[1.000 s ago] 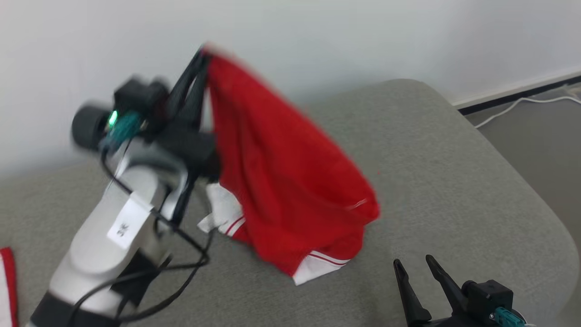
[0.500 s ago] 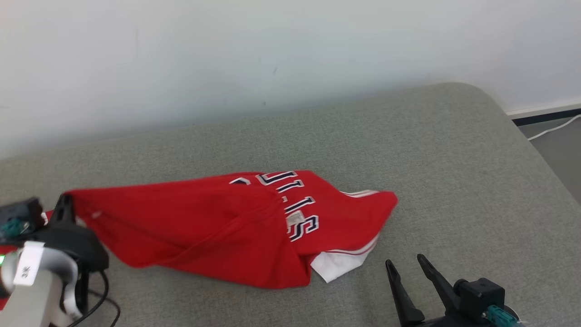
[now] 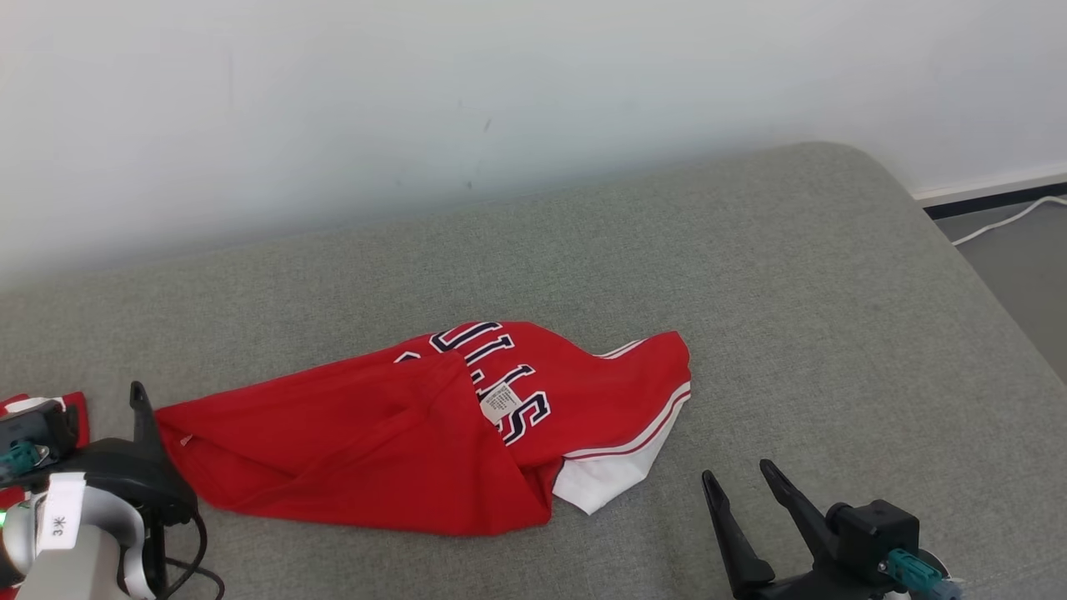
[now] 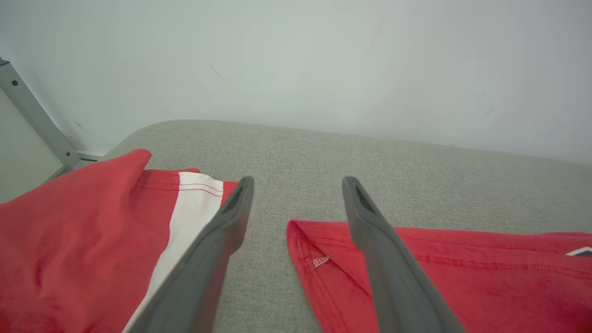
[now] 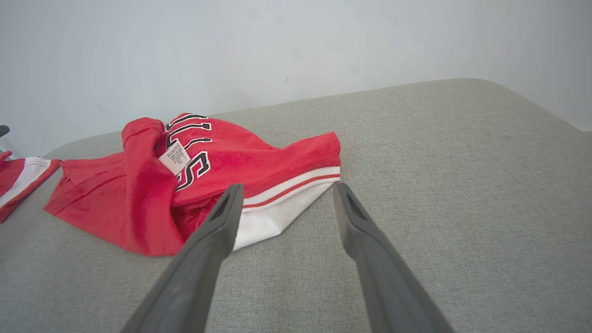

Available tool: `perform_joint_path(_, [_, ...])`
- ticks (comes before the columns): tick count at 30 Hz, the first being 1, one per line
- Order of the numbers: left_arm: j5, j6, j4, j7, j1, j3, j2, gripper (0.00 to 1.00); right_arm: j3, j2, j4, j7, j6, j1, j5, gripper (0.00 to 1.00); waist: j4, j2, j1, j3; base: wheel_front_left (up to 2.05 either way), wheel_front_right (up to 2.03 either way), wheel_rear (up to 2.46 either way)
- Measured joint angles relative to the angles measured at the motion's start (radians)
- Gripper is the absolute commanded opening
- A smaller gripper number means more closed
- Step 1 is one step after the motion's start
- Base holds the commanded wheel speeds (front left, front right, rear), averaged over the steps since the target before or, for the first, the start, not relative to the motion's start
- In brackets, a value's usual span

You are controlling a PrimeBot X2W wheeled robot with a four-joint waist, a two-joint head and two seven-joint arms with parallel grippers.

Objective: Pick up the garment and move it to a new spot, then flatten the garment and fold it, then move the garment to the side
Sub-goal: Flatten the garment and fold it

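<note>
Since the earlier frame, the red jersey (image 3: 433, 433) has been brought down from the air, where it was hung from the left gripper (image 4: 296, 185), and is now laid across the grey cushion (image 3: 750, 292) in the lower centre of the head view. Its grip has been let go: in the left wrist view the jaws are spread wide with nothing between them, and the jersey's stitched corner is left lying on the fabric just beneath the tips. This fits the first step, judged done, with the garment set down at a new spot.

The jersey is still bunched. One panel is folded over the lettering, a white label (image 3: 498, 406) is exposed, and the white-trimmed hem is pointed toward the lower right. The right gripper (image 3: 737, 471) is held open and empty there, near that hem, probably so that flattening can be started from both ends.

A second red-and-white garment (image 4: 69, 222) is seen at the left edge. No container is involved, as both pieces are laid directly on the cushion.
</note>
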Motion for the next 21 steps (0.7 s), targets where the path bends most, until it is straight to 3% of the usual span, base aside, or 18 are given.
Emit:
perform_joint_path(6, [0.026,0.0,-0.01,-0.033,0.0,0.0,-0.024,1.0,-0.014,0.0,0.002,0.001,-0.002,0.001,0.0,1.0,0.003,0.0,0.0,-0.002,0.0,0.0,0.0])
perform_joint_path(13, [0.044,-0.002,-0.077,-0.049,0.013,-0.086,-0.116,1.0,-0.018,0.002,0.007,0.001,-0.004,0.004,0.0,1.0,0.019,0.0,0.0,-0.012,0.0,0.0,0.0])
perform_joint_path(21, [0.039,-0.073,-0.203,-0.068,0.099,-0.132,-0.189,1.0,-0.026,0.01,0.022,-0.002,-0.005,0.005,0.0,1.0,0.029,0.0,0.0,-0.03,0.0,0.0,0.0])
